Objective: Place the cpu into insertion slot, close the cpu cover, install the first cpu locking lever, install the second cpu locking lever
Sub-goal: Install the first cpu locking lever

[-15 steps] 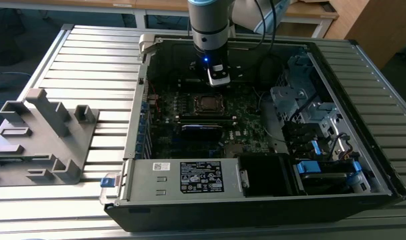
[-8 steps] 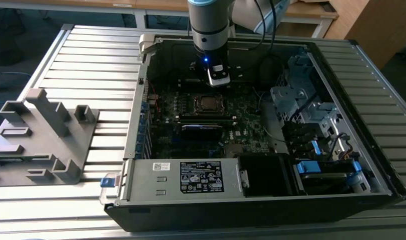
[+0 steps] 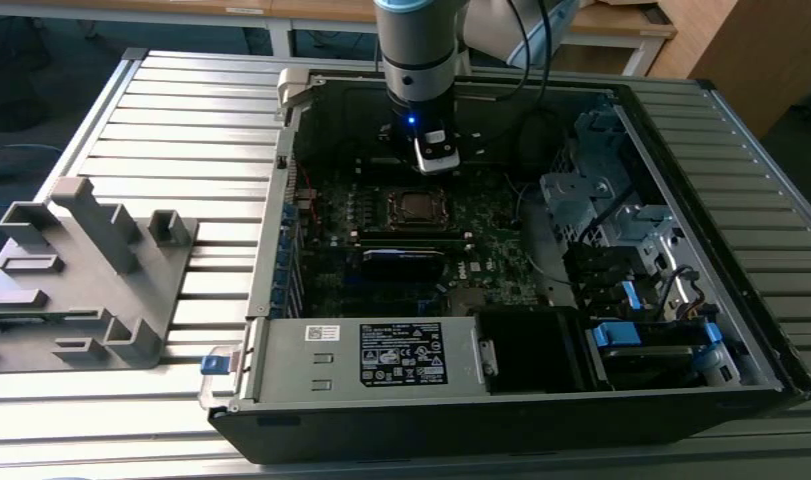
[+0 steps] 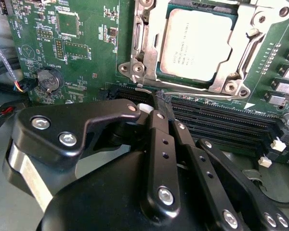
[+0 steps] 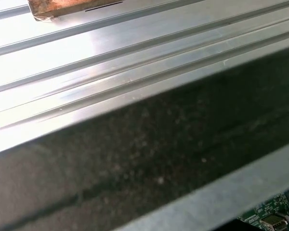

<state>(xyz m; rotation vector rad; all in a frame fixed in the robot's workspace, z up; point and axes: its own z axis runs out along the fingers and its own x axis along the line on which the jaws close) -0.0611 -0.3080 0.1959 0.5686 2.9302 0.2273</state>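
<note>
Fingers (image 4: 159, 139) pressed together, narrow, nothing seen clamped between them. Gripper (image 4: 160, 103) points down inside the open computer case (image 3: 512, 435), upper centre of the exterior view, tip just off the socket edge.

Slatted metal table (image 3: 178, 110) carries everything. The case takes centre and right of the exterior view, and a grey plastic fixture (image 3: 85, 270) sits at left. A grey box with a white label (image 3: 378, 355) is at lower centre. Green motherboard (image 3: 499, 280) lies flat on the case floor.

The cpu cover (image 4: 147, 57) is down, its silvery frame lying flat around the chip. The cpu (image 4: 195, 43) is seated in the insertion slot, which is hidden under it, and its metal top shows through the cover window. In the exterior view the cpu (image 3: 416, 206) is centre frame, just below the gripper (image 3: 437, 160).

A thin wire locking lever (image 4: 197, 94) runs along the socket edge nearest the gripper. Can't tell if it is hooked. A coin battery (image 4: 49, 79) sits well apart on the board.

Handling, as a judgement: the cpu is light, stiff and fragile with a slick top, to be taken by its side edges only, and it is now boxed in by the cover. The lever is probably springy, thin and slippery. Best taken or pushed at its bent free end, not mid-wire.
</note>
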